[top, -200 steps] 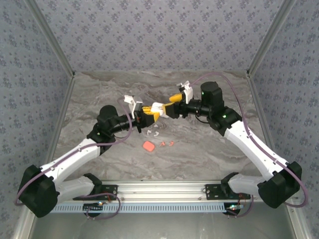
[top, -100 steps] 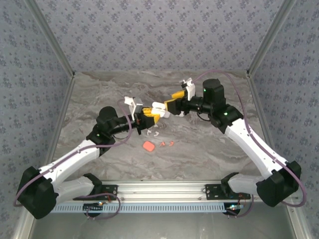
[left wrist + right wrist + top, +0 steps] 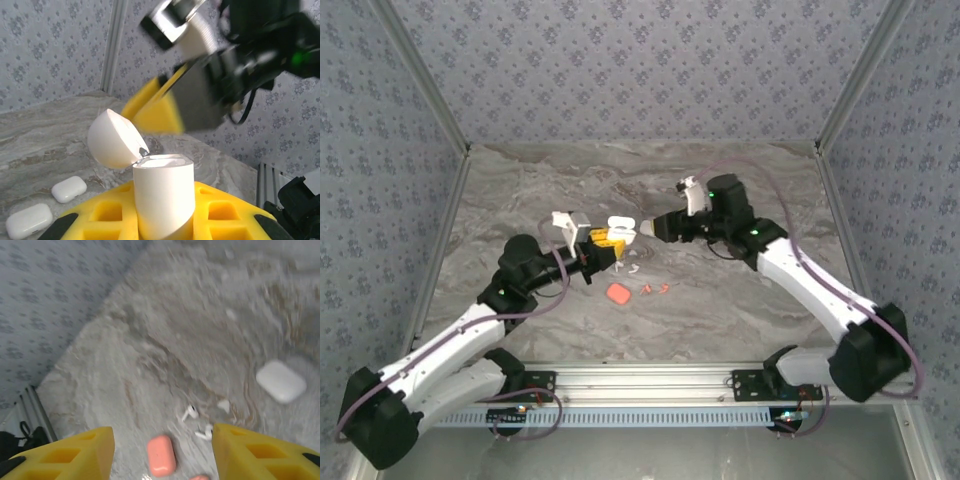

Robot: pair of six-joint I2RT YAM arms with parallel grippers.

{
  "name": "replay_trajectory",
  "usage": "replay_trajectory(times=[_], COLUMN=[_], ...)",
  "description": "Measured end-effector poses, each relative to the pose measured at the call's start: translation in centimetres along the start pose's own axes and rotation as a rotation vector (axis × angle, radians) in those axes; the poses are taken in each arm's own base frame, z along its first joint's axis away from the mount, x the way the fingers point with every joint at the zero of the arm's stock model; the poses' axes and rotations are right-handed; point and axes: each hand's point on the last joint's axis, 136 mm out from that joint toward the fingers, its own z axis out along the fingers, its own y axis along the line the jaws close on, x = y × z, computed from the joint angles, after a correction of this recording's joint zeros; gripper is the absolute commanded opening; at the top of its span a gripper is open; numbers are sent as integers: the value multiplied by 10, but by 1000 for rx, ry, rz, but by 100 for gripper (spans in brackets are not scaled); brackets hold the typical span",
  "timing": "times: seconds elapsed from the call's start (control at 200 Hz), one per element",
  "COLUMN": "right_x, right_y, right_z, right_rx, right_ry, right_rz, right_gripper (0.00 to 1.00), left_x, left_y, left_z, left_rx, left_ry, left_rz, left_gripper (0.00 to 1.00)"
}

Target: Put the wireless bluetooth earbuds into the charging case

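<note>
Up off the table [image 3: 750, 190], grips a white case [image 3: 162, 195] upright in the left gripper [image 3: 607, 240], lid [image 3: 114, 139] tipped back open, inside hidden. Holds the right gripper [image 3: 657, 228] just beside it, fingers partly open, nothing between. Leaves two white earbuds [image 3: 189, 413] lying down below, stems flat along the marble, next to a shut salmon case [image 3: 161, 455] and two salmon earbuds [image 3: 647, 290], another shut white case [image 3: 281, 381] farther off.

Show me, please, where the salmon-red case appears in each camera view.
Top external: the salmon-red case lies mid-table, between the two arms.
Right wrist: the case sits at bottom centre.
Shared landmark: the white earbuds lying close beside it.
</note>
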Motion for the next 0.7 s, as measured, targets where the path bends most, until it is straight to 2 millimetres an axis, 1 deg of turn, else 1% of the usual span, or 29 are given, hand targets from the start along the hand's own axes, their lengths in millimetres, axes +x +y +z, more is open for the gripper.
replay_trajectory(times=[0.055,0.125,0.2,0.29,0.39,0.52,0.61,0.7], right_x=[18,43,67,87,100,108,111,116], right_y=[-10,-23,-34,-43,-46,-45,-46,-49], right_z=[21,42,60,79,99,121,132,138], right_rx=[35,84,134,189,225,252,271,296], right_ry=[68,150,232,310,366,404,421,440], right_rz=[36,74,102,116,105,98,97,94], right_gripper=[52,49,47,45,43,42,42,42], left_x=[-5,-9,-9,-5,2,9,10,10], left_y=[-2,-4,-5,-4,-2,-1,0,1], left_z=[-5,-11,-17,-23,-30,-36,-39,-40], left_rx=[-7,-17,-30,-51,-73,-96,-110,-116], left_ry=[-16,-31,-33,-24,-6,12,14,17], left_rz=[12,26,30,29,26,24,24,25], left_gripper=[2,2,2,2,2,2,2,2])
